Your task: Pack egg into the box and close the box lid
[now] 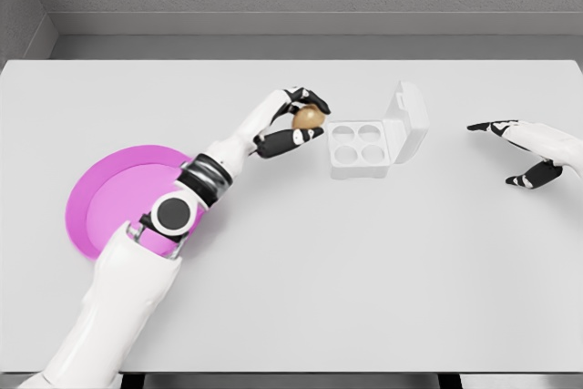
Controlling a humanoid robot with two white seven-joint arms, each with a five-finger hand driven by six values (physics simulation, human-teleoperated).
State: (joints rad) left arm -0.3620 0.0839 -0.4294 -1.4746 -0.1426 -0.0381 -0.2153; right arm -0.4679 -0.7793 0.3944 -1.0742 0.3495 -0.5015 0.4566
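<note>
A brown egg (308, 117) is held in my left hand (301, 120), whose fingers curl around it just left of the white egg box (363, 167). The box sits mid-table with several empty round cups and its lid (407, 120) standing open on the right side. My left arm reaches in from the lower left, across a pink plate. My right hand (519, 152) hovers at the right edge, fingers spread and holding nothing, a short way right of the box.
A round pink plate (105, 202) lies on the left of the white table (364, 271), partly under my left forearm. A grey wall runs behind the table's far edge.
</note>
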